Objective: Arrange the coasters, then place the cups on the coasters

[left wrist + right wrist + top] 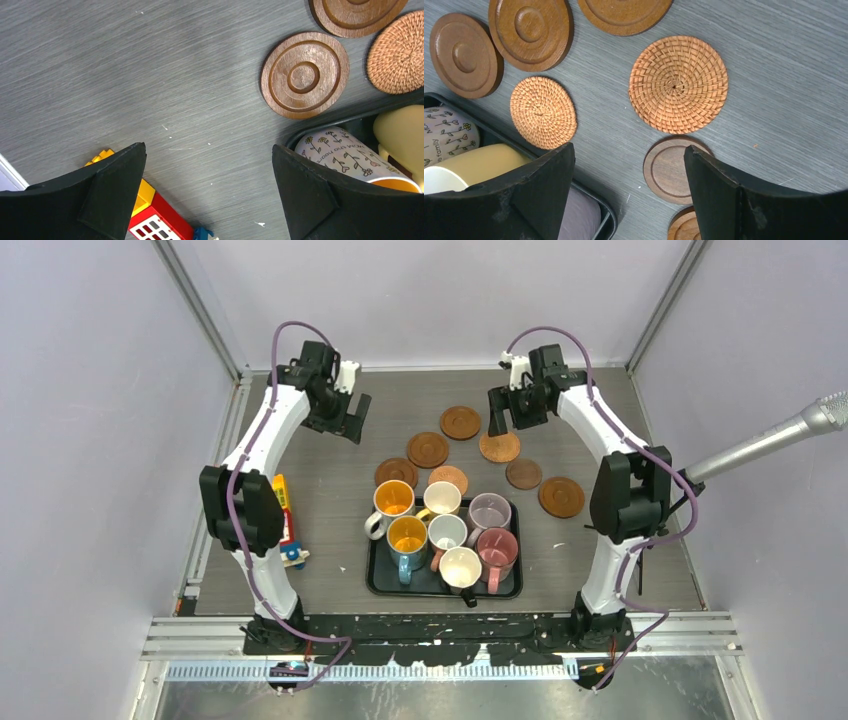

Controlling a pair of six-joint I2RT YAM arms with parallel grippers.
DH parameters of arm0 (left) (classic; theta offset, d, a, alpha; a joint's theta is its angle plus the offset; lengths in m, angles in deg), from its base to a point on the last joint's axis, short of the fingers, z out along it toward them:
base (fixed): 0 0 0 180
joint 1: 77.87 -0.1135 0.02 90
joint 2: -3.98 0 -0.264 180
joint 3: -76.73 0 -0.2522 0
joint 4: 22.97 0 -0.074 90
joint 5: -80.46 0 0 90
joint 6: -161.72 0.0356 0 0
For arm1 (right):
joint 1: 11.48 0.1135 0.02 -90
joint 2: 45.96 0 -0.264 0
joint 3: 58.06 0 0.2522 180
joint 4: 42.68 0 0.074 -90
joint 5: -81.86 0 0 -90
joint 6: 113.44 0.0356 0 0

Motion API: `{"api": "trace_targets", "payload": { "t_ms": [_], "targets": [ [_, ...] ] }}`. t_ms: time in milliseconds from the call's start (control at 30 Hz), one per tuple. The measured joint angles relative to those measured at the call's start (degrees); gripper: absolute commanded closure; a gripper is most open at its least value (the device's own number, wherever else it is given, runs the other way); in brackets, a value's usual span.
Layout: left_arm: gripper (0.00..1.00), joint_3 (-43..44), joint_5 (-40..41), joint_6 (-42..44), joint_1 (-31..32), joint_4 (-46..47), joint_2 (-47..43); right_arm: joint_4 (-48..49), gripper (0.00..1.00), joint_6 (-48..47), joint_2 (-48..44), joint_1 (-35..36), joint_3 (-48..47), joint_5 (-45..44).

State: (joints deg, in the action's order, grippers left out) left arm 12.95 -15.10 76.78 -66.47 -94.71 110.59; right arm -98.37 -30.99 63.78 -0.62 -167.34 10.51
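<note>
Right gripper [508, 423] and left gripper [352, 425] hang wide open and empty in the top view, with coasters [427, 449] spread between them beyond the tray [385, 585] of cups [446, 532]. Left wrist: a ringed coaster [305, 75] lies off right of the gap. Right wrist: a woven coaster [678, 84] lies straight ahead, likely the nearer reach.
</note>
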Motion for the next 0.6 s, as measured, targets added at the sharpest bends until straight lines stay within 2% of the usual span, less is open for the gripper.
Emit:
{"api": "trace_targets", "payload": {
  "t_ms": [233,600],
  "targets": [
    [0.00,1.5,1.0,-0.4,0.0,1.8,0.0,1.6,0.16,0.1,4.5,0.4,-5.0,-1.6],
    [0.00,4.3,-0.1,0.9,0.4,4.3,1.6,4.5,0.16,3.7,17.7,1.6,-18.5,-4.1]
  ]
}}
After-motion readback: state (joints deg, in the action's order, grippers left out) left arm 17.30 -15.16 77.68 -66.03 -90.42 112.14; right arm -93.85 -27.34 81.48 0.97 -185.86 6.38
